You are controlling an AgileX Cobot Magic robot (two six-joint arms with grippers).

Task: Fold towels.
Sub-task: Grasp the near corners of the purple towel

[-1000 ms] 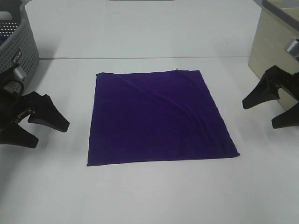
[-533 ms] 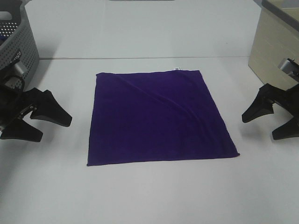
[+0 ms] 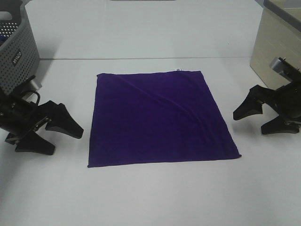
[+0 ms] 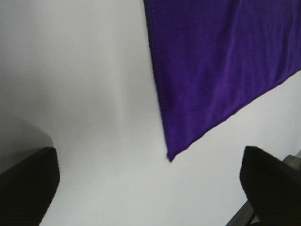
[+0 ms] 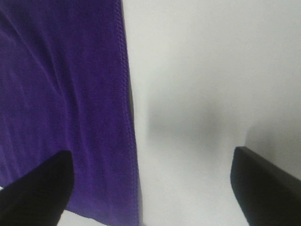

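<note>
Exterior high view is showing a deep purple towel (image 3: pixel 160 117) lying spread out flat in a single layer in the middle of a white table (image 3: pixel 155 197). Its small white tag (image 3: pixel 178 70) is sitting on the far edge, close to the far right corner. A soft diagonal crease is running across the cloth from near the far left corner toward the right edge, and the near right corner is poking out slightly past the side edge.

On the left, the left gripper (image 3: pixel 67 141) is hanging low over the table just beside the towel's left edge, down toward the near left corner. Its jaws are standing wide apart and gripping nothing, with the tips pointing at the cloth. On the right, the right gripper (image 3: pixel 249 123) is hanging low near the towel's right edge but apart from it, and its jaws are likewise spread and empty.

Left wrist view is showing the towel's near left corner lying on bare table between the two black fingers (image 4: pixel 28 188), touching neither of them. Right wrist view is showing the stitched right edge of the towel running between that gripper's fingers (image 5: pixel 37 188): one is lying over the purple cloth in the picture and the other over bare table. Neither is touching the surface.

A grey perforated basket (image 3: pixel 19 52) is standing at the far left of the table, and a beige box (image 3: pixel 277 47) is standing at the far right.
</note>
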